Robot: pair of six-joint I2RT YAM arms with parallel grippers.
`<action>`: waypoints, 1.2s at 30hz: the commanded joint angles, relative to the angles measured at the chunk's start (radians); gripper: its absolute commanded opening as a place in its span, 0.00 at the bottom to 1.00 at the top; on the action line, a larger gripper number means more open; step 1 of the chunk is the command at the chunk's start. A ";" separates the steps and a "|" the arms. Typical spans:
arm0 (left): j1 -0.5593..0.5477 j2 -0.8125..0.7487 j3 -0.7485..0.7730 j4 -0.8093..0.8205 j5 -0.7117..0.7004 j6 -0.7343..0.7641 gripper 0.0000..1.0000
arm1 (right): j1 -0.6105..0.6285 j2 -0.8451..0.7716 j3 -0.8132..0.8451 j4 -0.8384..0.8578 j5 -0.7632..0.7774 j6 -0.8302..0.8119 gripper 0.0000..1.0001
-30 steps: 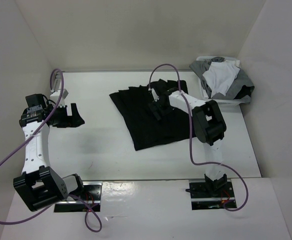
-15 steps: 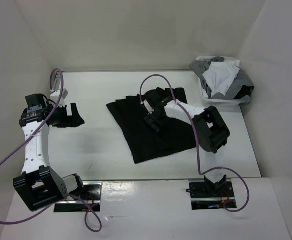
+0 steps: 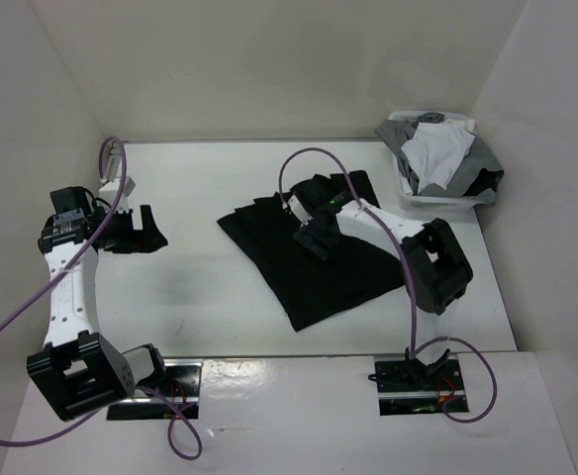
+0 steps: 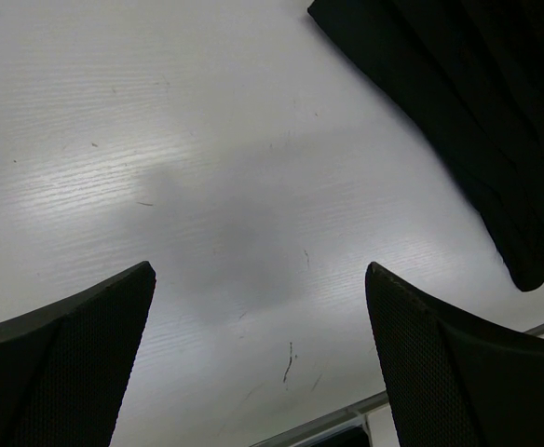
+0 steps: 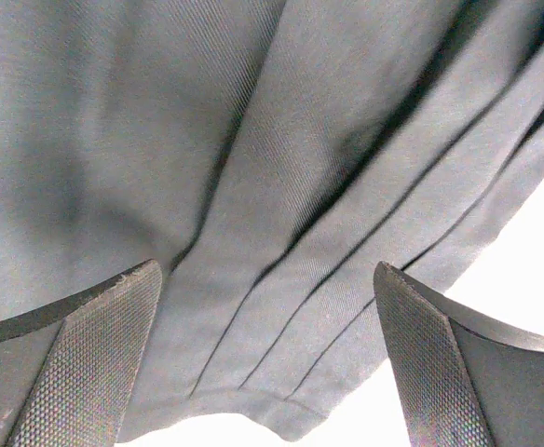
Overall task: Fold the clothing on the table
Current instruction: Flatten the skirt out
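The black pleated clothing (image 3: 334,267) lies spread on the white table (image 3: 200,287), right of the middle. My right gripper (image 3: 314,239) is low over its far part, open, with nothing between the fingers. In the right wrist view the clothing (image 5: 300,186) fills the frame, pleats and hem running between the fingers (image 5: 76,358) of the right gripper (image 5: 267,358). My left gripper (image 3: 148,230) hovers open over bare table at the left, apart from the cloth. In the left wrist view the left gripper (image 4: 263,372) spans only tabletop, and an edge of the clothing (image 4: 477,102) shows at upper right.
A white basket (image 3: 420,198) heaped with grey and white garments (image 3: 437,153) stands at the back right corner. White walls close in the table on the left, back and right. The table's grey edge rail (image 4: 328,419) shows below the left gripper.
The right gripper moved toward the near side, and the clothing slid with it toward the near right, its near corner now closer to the front edge. The left arm has not moved.
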 commanded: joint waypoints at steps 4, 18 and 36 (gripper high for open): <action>0.007 -0.014 -0.016 0.014 0.046 0.025 0.99 | -0.158 -0.241 0.172 -0.104 -0.326 0.087 0.99; -0.747 0.303 0.118 0.097 -0.333 0.031 0.99 | -0.352 -0.229 0.006 -0.022 -0.211 0.227 0.99; -0.869 0.585 0.195 0.367 -0.376 0.016 0.99 | -0.393 -0.267 -0.118 -0.171 -0.213 0.182 0.99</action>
